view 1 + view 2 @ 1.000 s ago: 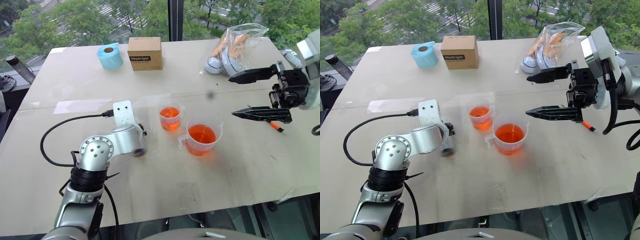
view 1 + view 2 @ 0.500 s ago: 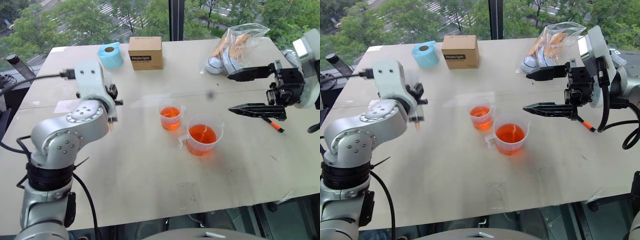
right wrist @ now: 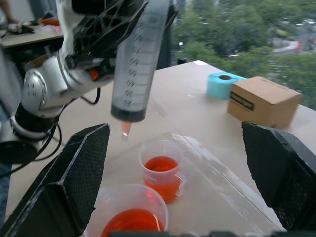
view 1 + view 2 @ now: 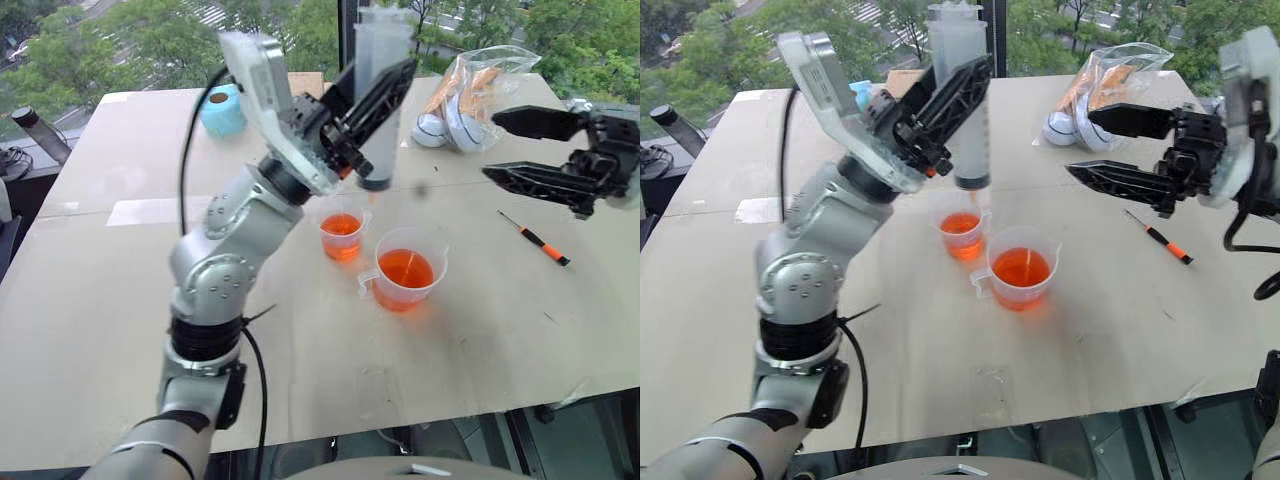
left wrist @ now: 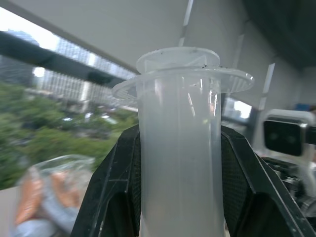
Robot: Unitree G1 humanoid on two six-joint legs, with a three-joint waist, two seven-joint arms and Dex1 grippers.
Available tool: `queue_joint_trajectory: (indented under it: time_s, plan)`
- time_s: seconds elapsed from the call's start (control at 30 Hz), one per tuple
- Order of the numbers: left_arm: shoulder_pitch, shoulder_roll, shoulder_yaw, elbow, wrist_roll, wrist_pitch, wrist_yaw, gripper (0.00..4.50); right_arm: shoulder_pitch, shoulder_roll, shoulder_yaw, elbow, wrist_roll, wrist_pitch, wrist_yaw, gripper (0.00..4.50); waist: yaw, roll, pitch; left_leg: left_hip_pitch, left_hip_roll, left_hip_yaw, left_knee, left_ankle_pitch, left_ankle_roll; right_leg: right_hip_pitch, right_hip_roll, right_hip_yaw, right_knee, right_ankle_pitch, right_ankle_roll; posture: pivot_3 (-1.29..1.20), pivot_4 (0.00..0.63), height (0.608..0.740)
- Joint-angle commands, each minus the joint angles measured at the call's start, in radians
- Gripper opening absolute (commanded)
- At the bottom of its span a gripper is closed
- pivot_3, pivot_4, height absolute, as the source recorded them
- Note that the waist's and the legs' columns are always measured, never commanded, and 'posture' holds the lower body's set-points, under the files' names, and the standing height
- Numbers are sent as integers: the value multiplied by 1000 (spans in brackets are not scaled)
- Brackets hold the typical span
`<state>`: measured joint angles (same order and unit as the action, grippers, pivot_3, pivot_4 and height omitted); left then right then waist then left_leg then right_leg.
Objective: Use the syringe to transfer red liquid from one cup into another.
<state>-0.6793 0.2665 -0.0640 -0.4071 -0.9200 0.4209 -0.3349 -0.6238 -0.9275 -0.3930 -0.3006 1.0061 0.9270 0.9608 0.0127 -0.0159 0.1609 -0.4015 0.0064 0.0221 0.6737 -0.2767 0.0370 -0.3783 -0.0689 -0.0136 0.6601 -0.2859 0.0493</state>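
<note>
My left gripper (image 4: 398, 78) is shut on the syringe (image 4: 376, 110), a thick clear barrel held upright high over the table. Its orange nozzle (image 3: 125, 129) points down, just above and beside the small cup (image 4: 341, 232). The barrel (image 5: 180, 148) looks empty, and black fingers (image 5: 116, 197) press it from both sides. The small cup and the wider measuring cup (image 4: 404, 268), in front of it to the right, both hold red liquid (image 4: 403, 268). My right gripper (image 4: 495, 146) hovers open and empty to the right, its fingers pointing at the syringe.
An orange-and-black screwdriver (image 4: 535, 238) lies on the table under my right gripper. At the far edge by the window stand a blue tape roll (image 4: 222, 108), a cardboard box (image 3: 264, 101) and a plastic bag (image 4: 470, 95) of items.
My left arm has risen from the table's left side and swung right, turning the syringe upright above the small cup. My right gripper has drifted slightly to the right, still open.
</note>
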Motion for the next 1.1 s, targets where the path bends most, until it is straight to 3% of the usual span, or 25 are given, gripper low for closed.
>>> queue_joint_trajectory:
  time_s: [0.03, 0.27, 0.57, 0.83, 1.1]
  plan:
    - [6, -20, -29, 49, 73, -70, -142, 1409, 38, -28, -99, -50, 38, 1, -48, 4500, -2, 0, 0, 0, 0, 0, 0, 0, 0, 0, 1, 0, 0, 0, 0, 0, 150, 740]
    - [55, -66, -90, 140, 147, -102, -344, 1409, 154, 33, -189, -165, 125, -13, -216, 4500, -1, 0, 0, 0, 1, 0, 1, 0, 1, 0, 4, 2, 1, 0, 0, 0, 150, 740]
    - [110, -117, -130, 164, 258, -144, -412, 1409, 124, 25, -130, -202, 333, 19, -407, 4500, 1, 0, 0, 0, 1, 0, 1, -1, 1, 0, 4, 1, 1, 0, 0, 0, 150, 740]
    - [149, -171, -163, 214, 349, -215, -449, 1409, 15, -72, 3, -152, 344, 66, -382, 4500, 1, 0, 0, 0, 1, -1, 1, -1, 2, 0, 4, 1, 0, 0, 0, 0, 150, 740]
    - [169, -210, -178, 284, 436, -312, -466, 1409, -30, -75, 70, -120, 278, 58, -343, 4500, 1, 0, 0, -1, 1, -1, 1, -2, 3, 0, 4, 1, 0, 0, 0, 0, 150, 740]
